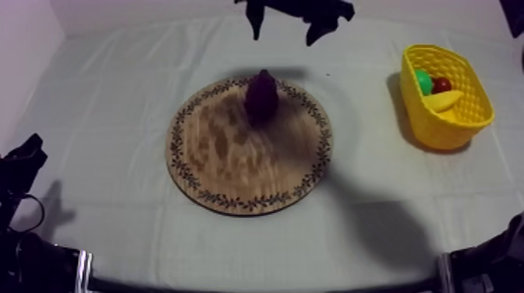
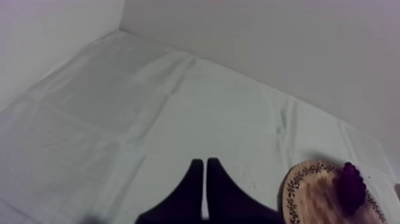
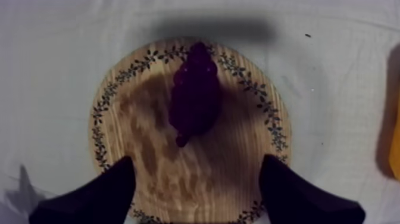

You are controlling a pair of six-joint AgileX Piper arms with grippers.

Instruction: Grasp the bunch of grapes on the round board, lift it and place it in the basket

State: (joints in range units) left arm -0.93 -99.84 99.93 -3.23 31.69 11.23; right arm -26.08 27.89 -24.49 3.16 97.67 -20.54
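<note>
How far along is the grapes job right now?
Done: nothing yet; the bunch of grapes lies on the wooden board. In hand: the right gripper hangs open above the board, grapes just ahead of it. To do: grasp, lift, drop into the yellow basket, which holds a banana, pear and small red fruit. The left gripper is shut over the cloth.

Bunch of grapes (image 1: 262, 95): dark purple.
Wooden board (image 1: 234, 167): light brown grain with darker streaks; the rim carries a ring of dark leaf sprigs.
Yellow basket (image 1: 448, 128): bright yellow, lattice-patterned walls.
Pear (image 1: 423, 80): green.
Small red fruit (image 1: 442, 84): red.
Banana (image 1: 443, 100): yellow.
Worktop (image 1: 101, 125): plain grey-white cloth.
Fingers (image 3: 101, 196): black.
</note>
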